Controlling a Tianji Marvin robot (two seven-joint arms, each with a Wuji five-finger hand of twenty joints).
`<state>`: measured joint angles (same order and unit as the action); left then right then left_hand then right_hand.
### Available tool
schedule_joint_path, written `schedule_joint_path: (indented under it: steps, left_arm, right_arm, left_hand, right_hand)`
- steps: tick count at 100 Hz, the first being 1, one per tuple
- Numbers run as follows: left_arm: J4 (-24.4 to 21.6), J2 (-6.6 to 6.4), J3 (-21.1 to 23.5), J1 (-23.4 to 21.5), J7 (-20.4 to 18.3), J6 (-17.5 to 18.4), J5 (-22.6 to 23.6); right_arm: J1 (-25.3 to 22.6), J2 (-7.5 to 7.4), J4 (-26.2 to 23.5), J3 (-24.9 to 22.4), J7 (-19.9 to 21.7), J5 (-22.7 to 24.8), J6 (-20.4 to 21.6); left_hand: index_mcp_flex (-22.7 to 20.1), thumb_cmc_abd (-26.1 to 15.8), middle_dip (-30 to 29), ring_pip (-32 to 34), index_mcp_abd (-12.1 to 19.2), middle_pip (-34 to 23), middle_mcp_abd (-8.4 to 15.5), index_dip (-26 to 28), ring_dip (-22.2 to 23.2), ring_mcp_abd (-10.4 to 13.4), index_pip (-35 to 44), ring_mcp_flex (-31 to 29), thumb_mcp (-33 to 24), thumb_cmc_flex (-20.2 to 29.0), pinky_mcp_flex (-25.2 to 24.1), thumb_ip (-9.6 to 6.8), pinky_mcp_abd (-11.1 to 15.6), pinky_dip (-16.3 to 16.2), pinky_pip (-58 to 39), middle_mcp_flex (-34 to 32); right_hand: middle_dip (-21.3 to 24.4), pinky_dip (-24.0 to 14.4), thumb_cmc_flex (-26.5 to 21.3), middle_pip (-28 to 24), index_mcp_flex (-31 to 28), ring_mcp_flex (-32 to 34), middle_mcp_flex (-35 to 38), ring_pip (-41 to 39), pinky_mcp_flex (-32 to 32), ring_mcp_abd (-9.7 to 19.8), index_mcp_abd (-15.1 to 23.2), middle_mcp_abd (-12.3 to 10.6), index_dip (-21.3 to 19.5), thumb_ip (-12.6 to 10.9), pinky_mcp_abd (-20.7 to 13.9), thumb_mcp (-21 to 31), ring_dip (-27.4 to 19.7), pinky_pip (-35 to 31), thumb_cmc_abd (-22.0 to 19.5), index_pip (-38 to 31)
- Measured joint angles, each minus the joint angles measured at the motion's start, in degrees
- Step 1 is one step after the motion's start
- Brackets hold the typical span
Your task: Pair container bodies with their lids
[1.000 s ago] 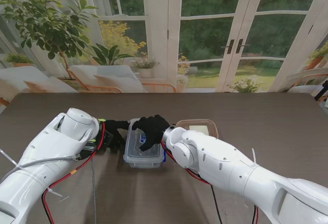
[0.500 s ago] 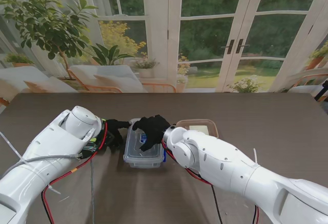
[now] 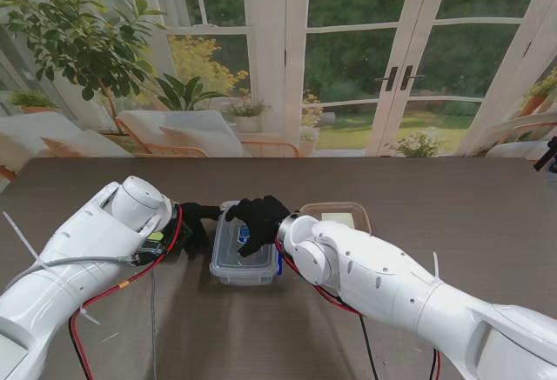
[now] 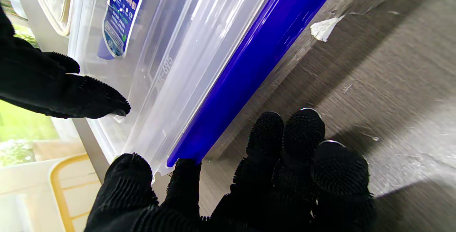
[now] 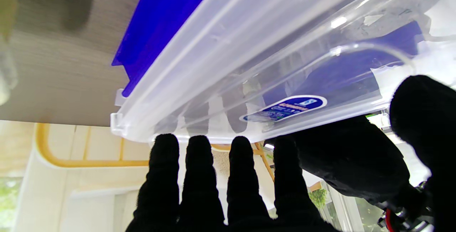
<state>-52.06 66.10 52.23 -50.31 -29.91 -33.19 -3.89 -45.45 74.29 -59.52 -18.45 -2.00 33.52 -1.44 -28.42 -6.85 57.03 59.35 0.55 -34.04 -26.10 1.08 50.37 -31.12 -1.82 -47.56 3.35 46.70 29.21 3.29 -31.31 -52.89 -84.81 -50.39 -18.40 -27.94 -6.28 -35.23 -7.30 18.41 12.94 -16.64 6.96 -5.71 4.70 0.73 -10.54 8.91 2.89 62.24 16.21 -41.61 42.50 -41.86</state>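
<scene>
A clear plastic container body [image 3: 244, 254] rests on the wood near the table's middle. A blue latch flap runs along the clear container's side. My right hand [image 3: 258, 217] lies across the body's far end, fingers [image 5: 199, 175] stretched straight over its rim and thumb off to one side. My left hand [image 3: 197, 223] is at the body's left side, thumb and forefinger [image 4: 185, 175] pinching its corner lip and the other fingers curled on the table. A blue label [image 5: 285, 108] shows through the clear wall.
A second, shallower container with a brownish rim [image 3: 336, 216] sits just right of the clear one, partly hidden by my right arm. A scrap of white paper [image 4: 323, 29] lies on the table beside the blue flap. Red and black cables hang along both forearms.
Almost nothing has moved. My left arm has shifted slightly, and both hands stay at the clear container.
</scene>
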Motion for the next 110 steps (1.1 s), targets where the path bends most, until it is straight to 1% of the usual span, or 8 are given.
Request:
schedule_joint_path:
  steps: [13, 29, 40, 45, 60, 72, 90, 110]
  left_arm:
    - [-3.64, -0.54, 2.48, -2.12, 0.42, -2.12, 0.42]
    - [-6.97, -0.92, 5.47, -4.58, 1.88, -4.83, -0.48]
    - [-8.42, -0.83, 8.40, -6.18, 3.10, -6.31, -2.76]
    - [-8.94, -0.82, 9.15, -6.78, 3.73, -7.19, -4.07]
    - [-9.41, -0.94, 9.22, -7.16, 3.52, -8.17, -4.35]
    - [-9.17, -1.58, 6.68, -6.19, 2.28, -6.79, -0.72]
    - [-8.43, -1.66, 5.35, -5.31, 1.77, -5.30, -0.14]
    - [-6.68, -1.57, 3.64, -3.77, 1.65, -4.46, 0.09]
  right_arm:
    - [-0.05, -0.07, -0.14, -0.04, 0.06, 0.05, -0.02]
    - [-0.09, -0.07, -0.17, -0.06, 0.04, 0.04, -0.04]
    - [-0.10, -0.04, -0.16, -0.01, -0.04, -0.09, -0.03]
    - [-0.11, -0.03, -0.14, 0.01, -0.06, -0.15, -0.02]
    - [-0.11, 0.00, -0.12, 0.03, -0.07, -0.34, -0.01]
    - [-0.11, 0.02, -0.09, 0.06, -0.07, -0.35, -0.03]
    - [-0.11, 0.06, -0.05, 0.15, -0.05, -0.36, -0.04]
    - [-0.10, 0.05, -0.05, 0.19, 0.08, -0.39, -0.08]
  left_hand:
    - [-0.77, 0.78, 0.00, 0.00, -1.34, 0.00, 0.01, -0.05, 0.00, 0.03, -1.83, 0.13, -1.25, 1.16, -0.41, -0.05, 0.07, 0.02, 0.00, 0.33]
    - [-4.94, 0.78, -1.02, -0.04, -1.55, 1.74, 0.01, 0.56, 0.00, 0.03, -1.84, 0.80, -1.25, 1.16, -1.94, -0.05, 0.07, 0.03, -0.01, 0.99]
    - [-11.03, 0.78, -4.02, -1.43, -6.97, 4.73, 0.01, 5.22, 0.00, -0.10, 3.25, 2.58, -1.25, 1.16, -3.81, -0.05, 0.23, 0.03, 1.32, 1.03]
    - [-11.84, 0.78, -5.52, -2.80, -8.21, 6.28, 0.01, 6.35, -0.07, -0.23, 4.76, 3.71, -1.25, 1.16, -5.06, -0.05, 0.55, -0.12, 2.18, 1.10]
    - [-11.78, 0.78, -7.71, -4.46, -7.70, 8.59, -0.29, 6.37, -0.28, -0.61, 4.75, 5.00, -1.25, 1.16, -6.42, -0.06, 0.73, -0.92, 3.40, 1.73]
    - [-10.81, 0.78, -8.34, -4.83, -2.34, 9.09, -0.32, 7.03, -0.31, -0.63, 6.11, 4.97, -1.25, 1.16, -6.43, -0.05, 0.73, -1.54, 3.53, 1.74]
    - [-5.46, 0.78, -6.59, -4.29, -1.93, 7.14, -0.32, 6.83, -0.24, -0.63, 9.08, 4.64, -1.25, 1.16, -5.69, -0.06, 0.75, -1.65, 3.54, 1.73]
    - [-5.24, 0.78, -5.01, -3.69, -0.81, 5.50, -0.32, 6.85, -0.14, -0.63, 12.55, 4.62, -1.25, 1.16, -5.51, -0.06, 0.77, -1.66, 3.43, 1.73]
  right_hand:
    - [0.00, 0.00, 0.00, 0.00, 0.00, 0.00, 0.00, 0.08, 0.00, 0.03, 0.00, 0.00, 0.00, 0.00, -0.01, 0.00, 0.00, 0.00, 0.00, 0.00]
    - [0.00, 0.00, -0.01, 0.00, 0.00, 0.00, 0.00, 0.17, -0.09, 0.05, 0.00, 0.00, 0.00, 0.00, -0.01, 0.00, 0.00, 0.00, 0.00, 0.00]
    - [0.00, 0.01, -0.01, 0.00, 0.00, 0.00, 0.00, 0.25, -0.24, 0.05, 0.00, 0.00, 0.00, 0.00, -0.01, 0.00, 0.00, 0.00, 0.00, 0.00]
    - [0.00, 0.01, 0.00, 0.00, 0.00, 0.00, 0.00, 0.30, -0.30, 0.05, 0.00, 0.00, 0.00, 0.00, -0.01, 0.00, -0.01, 0.01, 0.00, 0.00]
    - [0.00, 0.01, -0.01, 0.00, 0.00, -0.02, 0.00, 0.49, -0.60, 0.05, 0.00, 0.00, 0.00, 0.00, -0.01, 0.00, -0.01, 0.01, 0.00, 0.00]
    - [0.00, 0.01, -0.01, 0.00, 0.00, -0.02, 0.00, 0.74, -0.77, 0.05, 0.00, 0.00, 0.00, 0.00, -0.01, 0.00, -0.02, 0.01, 0.00, 0.00]
    - [0.00, 0.01, -0.01, 0.00, 0.00, -0.68, 0.00, 0.77, -1.48, -0.02, 0.00, 0.00, 0.00, 0.00, 0.00, 0.00, -0.02, 0.01, 0.00, 0.00]
    - [0.00, 0.01, -0.01, 0.08, 0.00, -1.19, 0.00, 0.77, -2.03, -0.10, 0.00, 0.00, 0.00, 0.00, -0.01, 0.00, -0.02, 0.01, 0.00, 0.00]
